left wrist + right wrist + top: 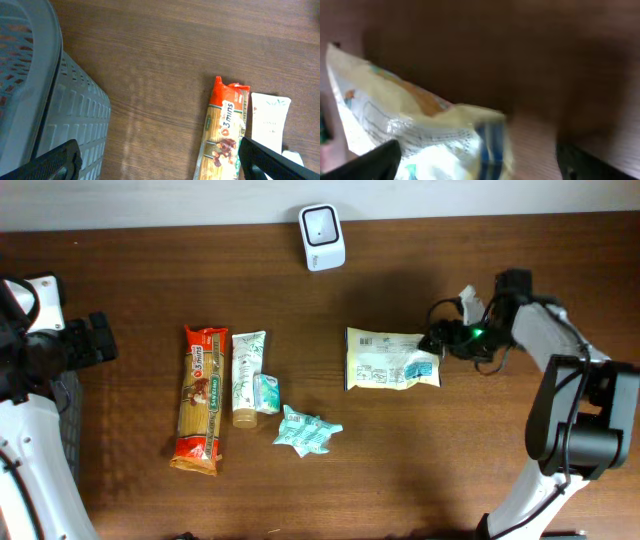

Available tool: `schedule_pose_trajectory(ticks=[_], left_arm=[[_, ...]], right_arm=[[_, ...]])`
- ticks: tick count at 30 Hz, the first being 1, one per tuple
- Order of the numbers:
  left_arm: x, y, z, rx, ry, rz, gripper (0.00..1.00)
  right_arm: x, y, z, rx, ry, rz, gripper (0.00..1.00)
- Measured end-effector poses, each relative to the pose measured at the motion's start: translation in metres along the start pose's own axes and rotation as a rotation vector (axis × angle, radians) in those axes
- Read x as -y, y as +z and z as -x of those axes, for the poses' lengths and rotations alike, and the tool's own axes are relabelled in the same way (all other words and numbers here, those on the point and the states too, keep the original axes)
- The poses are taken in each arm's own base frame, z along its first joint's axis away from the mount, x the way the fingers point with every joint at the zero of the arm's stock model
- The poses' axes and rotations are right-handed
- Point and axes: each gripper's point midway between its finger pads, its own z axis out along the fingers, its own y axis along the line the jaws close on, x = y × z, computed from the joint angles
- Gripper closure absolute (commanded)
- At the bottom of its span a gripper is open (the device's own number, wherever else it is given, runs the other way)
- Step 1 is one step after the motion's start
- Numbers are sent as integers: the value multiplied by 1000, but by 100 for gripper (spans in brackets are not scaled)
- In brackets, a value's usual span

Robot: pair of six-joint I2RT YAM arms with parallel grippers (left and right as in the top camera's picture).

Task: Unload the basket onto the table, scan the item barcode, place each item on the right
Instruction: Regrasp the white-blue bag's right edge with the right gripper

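Right gripper (477,152) at snack packet (390,360) edge.
Its fingers spread wide, contact unclear in the blur; left gripper (160,152) likewise spread, empty.

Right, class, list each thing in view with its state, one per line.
yellow packet: lying on the table, not gripped.
right gripper: open, at that packet's edge.
left gripper: open, empty.
scanner: standing, untouched.
spaghetti packet: lying flat, untouched.
tube: lying flat, capped.
small box: beside the tube.
teal wrapper: crumpled.
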Motion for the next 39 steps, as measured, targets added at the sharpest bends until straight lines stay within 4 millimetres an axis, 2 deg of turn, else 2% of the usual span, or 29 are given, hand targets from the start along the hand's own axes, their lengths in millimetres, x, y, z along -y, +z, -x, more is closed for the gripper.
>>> schedule_pose_trajectory(ticks=[2,5,6,8,9,11,13,18,20,22,25,27,29,33,35,39], left_arm=[[0,0,0,-1,0,0,1],[0,0,0,-1,0,0,1],[0,0,0,0,0,0,1],[0,0,0,0,0,0,1],[0,0,0,0,0,0,1],[0,0,0,0,0,0,1],[0,0,0,0,0,0,1],[0,0,0,0,0,0,1],[0,0,0,-1,0,0,1],[0,0,0,0,0,0,1],[0,0,0,0,0,0,1],[0,0,0,0,0,0,1],[0,0,0,0,0,0,1],[0,0,0,0,0,0,1],[0,0,0,0,0,0,1],[0,0,0,0,0,0,1]], right_arm=[[-13,8,10,68,-34,67,1],[-41,22,6,60,-73,136,0],[-52,28,3,44,-89,158,13],[-66,38,-3,14,-107,185,29],[-71,43,-8,-7,-94,207,45],[-69,46,-12,-25,-72,204,83],[-66,52,-19,-47,-49,211,96],[-65,53,-24,-72,20,208,96],[-70,47,-25,-104,57,213,96],[-91,24,-19,-114,40,264,96],[-141,-37,9,-31,-96,362,96],[-164,-66,18,13,-167,412,96],[-176,-77,20,28,-198,457,96],[-177,-78,17,19,-198,464,96],[-164,-72,17,12,-194,382,96],[-124,-55,15,-25,-174,168,96]])
